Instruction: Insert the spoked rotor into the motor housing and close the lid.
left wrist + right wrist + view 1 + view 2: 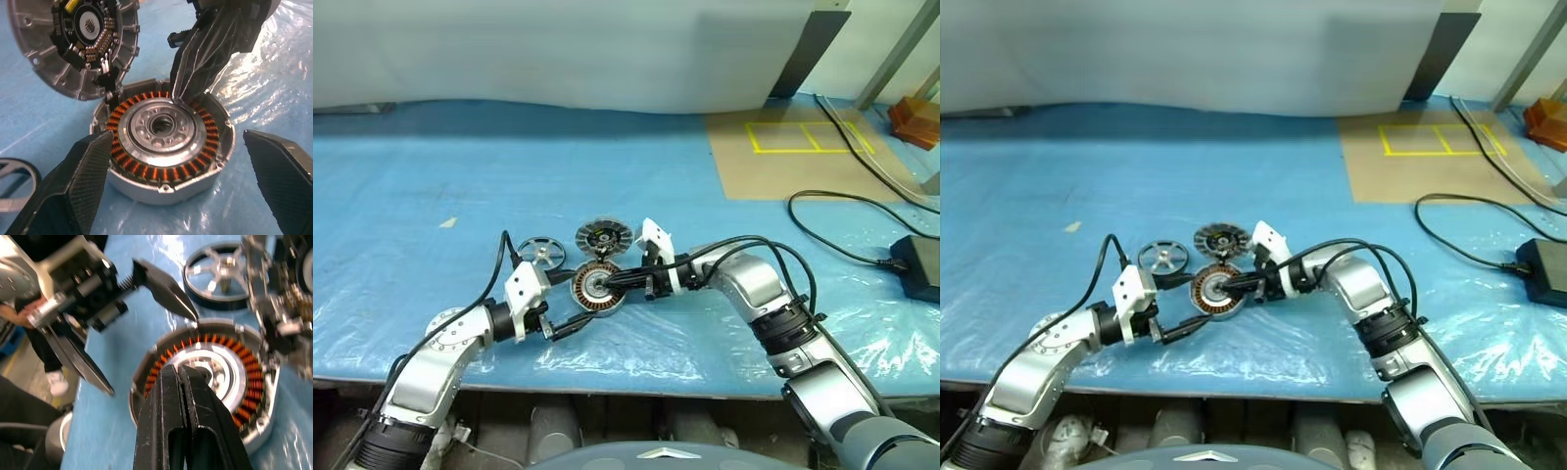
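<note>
Right tool (607, 281) is closest to the action imo: fingers pressed fully together, gripping nothing, tips over the metal centre of the motor housing (597, 287); can't tell if they actually touch it. Left tool (570, 302) is wide open, one finger on each side of the housing w/ gaps visible, not clamping it. Count: 1 housing w/ copper-orange windings, 1 lid (604, 236), 1 spoked rotor (541, 252), 2 tools. Lid sits just behind the housing, tilted, inner side showing, joined to it by small wires. Rotor lies flat on the blue tabletop (411, 264) just beside the housing on the robot's left, not inserted. No readable writing or labels anywhere.
</note>
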Controlling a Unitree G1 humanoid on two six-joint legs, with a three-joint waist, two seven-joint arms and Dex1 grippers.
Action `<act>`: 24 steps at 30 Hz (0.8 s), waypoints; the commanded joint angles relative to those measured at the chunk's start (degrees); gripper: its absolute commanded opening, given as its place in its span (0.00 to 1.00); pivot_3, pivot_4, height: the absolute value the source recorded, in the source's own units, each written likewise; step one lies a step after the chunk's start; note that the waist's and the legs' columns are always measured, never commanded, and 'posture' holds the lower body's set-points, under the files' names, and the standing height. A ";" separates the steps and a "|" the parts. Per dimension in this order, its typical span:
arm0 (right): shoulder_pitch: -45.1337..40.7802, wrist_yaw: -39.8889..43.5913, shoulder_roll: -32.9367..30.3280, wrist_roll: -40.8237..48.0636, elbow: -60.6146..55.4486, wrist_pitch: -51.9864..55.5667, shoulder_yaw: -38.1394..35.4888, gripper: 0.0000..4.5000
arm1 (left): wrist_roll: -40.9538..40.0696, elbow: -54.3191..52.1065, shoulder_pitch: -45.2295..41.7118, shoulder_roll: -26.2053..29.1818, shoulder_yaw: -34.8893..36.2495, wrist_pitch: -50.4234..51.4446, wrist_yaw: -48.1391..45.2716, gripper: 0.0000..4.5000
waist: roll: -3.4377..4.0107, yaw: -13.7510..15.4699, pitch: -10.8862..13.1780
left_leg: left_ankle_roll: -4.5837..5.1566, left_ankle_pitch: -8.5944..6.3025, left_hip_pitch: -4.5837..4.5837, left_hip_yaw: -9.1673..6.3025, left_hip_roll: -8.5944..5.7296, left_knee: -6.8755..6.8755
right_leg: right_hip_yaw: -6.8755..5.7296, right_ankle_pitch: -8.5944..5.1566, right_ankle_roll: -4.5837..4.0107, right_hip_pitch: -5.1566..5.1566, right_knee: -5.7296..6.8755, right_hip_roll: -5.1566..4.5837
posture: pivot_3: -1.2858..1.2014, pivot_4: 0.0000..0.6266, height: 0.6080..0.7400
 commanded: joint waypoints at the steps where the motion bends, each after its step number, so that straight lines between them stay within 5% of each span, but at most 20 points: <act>1: -1.15 -1.14 1.53 2.94 -3.62 0.77 -2.08 0.01 | -0.30 -1.01 0.17 0.01 0.15 -1.02 -0.28 1.00 | 0.00 -0.36 0.00 | -0.01 -0.01 -0.02 0.00 -0.01 -0.02 | 0.00 0.00 0.00 0.00 -0.04 -0.01 | 0.52 0.24 1.00; 15: -1.51 -1.42 0.12 -6.07 0.42 -7.93 6.65 0.01 | -2.45 -2.55 1.26 2.94 1.11 1.42 -2.96 1.00 | 0.02 -0.67 0.04 | -0.01 -0.01 0.06 -0.02 -0.02 0.07 | -0.01 -0.01 0.01 0.09 0.00 -0.07 | 0.52 0.24 1.00; 24: -5.26 -0.34 2.21 -1.43 -0.93 -5.16 1.96 0.01 | -2.75 -2.44 1.38 3.31 1.90 1.22 -2.78 1.00 | 0.02 -0.70 0.05 | -0.01 -0.01 0.06 -0.02 -0.03 0.08 | -0.01 0.00 0.02 0.08 0.03 -0.08 | 0.52 0.24 1.00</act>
